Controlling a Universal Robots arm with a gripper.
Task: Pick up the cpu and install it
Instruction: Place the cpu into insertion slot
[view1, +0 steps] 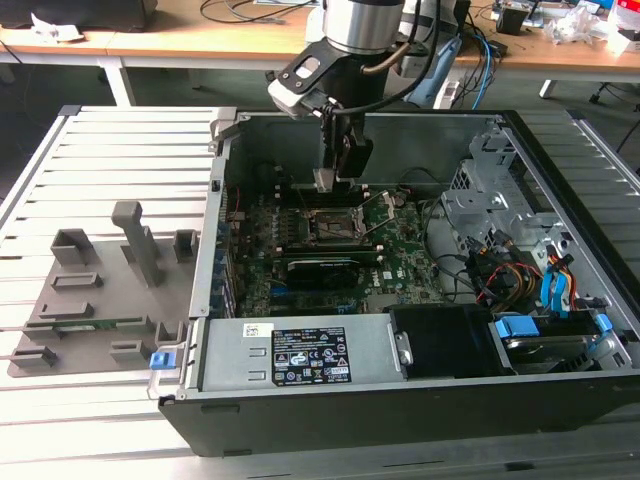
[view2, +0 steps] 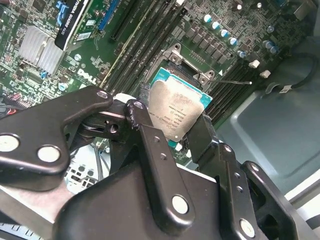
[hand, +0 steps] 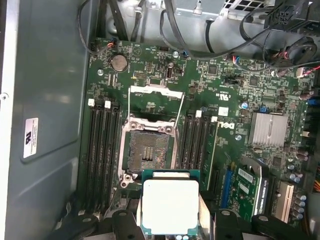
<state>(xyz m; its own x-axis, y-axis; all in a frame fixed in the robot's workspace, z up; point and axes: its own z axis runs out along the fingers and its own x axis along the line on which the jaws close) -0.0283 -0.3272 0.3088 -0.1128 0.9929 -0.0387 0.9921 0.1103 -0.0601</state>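
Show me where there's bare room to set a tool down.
In the exterior view, bare slats lie above and below the grey tray, left of the case. Inside the case it is crowded: board, cables, and gripper holding cpu near the socket.

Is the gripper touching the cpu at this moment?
Touching. In the second wrist view the gripper has its fingers pressed against opposite edges of the cpu, no gap.

Your arm: wrist pointing straight down, gripper (view1: 337, 172) hanging low.
Fingers (view2: 150, 145) clamped on opposite edges of the cpu (hand: 170, 206).
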